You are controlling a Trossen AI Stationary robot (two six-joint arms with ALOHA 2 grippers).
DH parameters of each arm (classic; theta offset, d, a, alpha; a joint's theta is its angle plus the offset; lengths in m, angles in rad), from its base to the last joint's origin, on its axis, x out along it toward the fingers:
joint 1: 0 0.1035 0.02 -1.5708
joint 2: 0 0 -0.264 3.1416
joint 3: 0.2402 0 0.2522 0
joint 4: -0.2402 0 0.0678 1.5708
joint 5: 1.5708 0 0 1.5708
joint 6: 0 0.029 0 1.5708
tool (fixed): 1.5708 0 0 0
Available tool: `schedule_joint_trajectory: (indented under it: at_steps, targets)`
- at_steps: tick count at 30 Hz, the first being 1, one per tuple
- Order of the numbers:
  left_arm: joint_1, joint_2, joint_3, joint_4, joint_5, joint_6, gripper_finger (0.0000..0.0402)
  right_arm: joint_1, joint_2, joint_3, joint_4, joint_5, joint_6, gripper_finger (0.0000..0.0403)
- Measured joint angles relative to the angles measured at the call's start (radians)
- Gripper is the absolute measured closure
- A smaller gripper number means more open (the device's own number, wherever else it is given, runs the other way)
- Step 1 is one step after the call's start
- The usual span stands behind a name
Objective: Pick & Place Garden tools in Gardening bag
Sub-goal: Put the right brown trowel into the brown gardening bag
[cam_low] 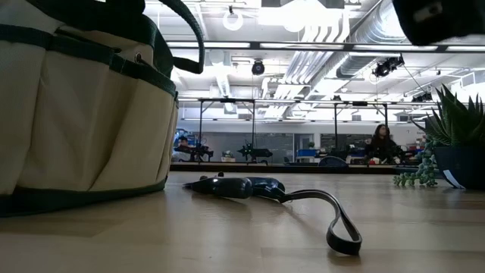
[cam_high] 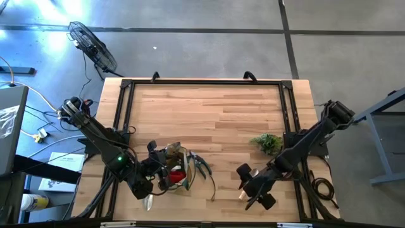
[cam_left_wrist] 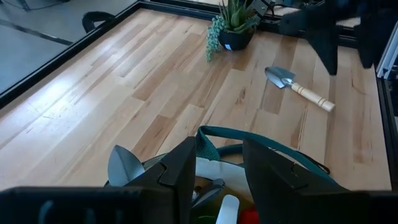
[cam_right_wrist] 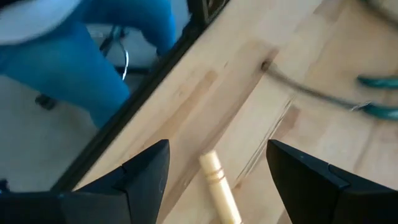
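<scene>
Two arms work over the wooden table (cam_high: 209, 114). The left gripper (cam_left_wrist: 214, 171) hangs just above the gardening bag (cam_high: 177, 166), which stands near the table's front edge, left of centre. Its fingers (cam_left_wrist: 180, 171) stand partly apart with nothing seen between them. Inside the bag a red item (cam_high: 178, 175), a grey metal trowel blade (cam_left_wrist: 126, 166) and a white-tipped object are visible. A dark green loop handle (cam_left_wrist: 249, 137) arches over the bag's opening.

The right gripper (cam_right_wrist: 217, 165) is positioned low over the table near its front right corner, directly above a wooden-handled trowel (cam_left_wrist: 298, 87) lying flat on the boards. Its fingers (cam_right_wrist: 146, 168) stand wide apart on either side of the light wooden handle (cam_right_wrist: 217, 183), without visible contact.

Dark-handled pruners (cam_low: 242, 186) lie on the table just beside the bag, with a strap loop (cam_low: 337, 220) trailing from them. A leafy plant sprig (cam_high: 267, 142) in a dark pot sits toward the right side, well apart from the bag.
</scene>
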Motion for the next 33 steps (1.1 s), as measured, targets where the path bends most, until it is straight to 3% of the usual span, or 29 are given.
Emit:
schedule_joint_trajectory:
  at_steps: [7,33]
  targets:
    - [0.0,0.0,0.0,0.0,0.001,-0.001,0.0275,-0.001,0.103,0.0,-0.001,-0.04,-0.015,0.0144]
    - [0.0,0.06,0.0,0.018,0.042,-0.015,0.0275,-0.055,0.204,0.0,-0.035,-0.146,-0.088,0.0144]
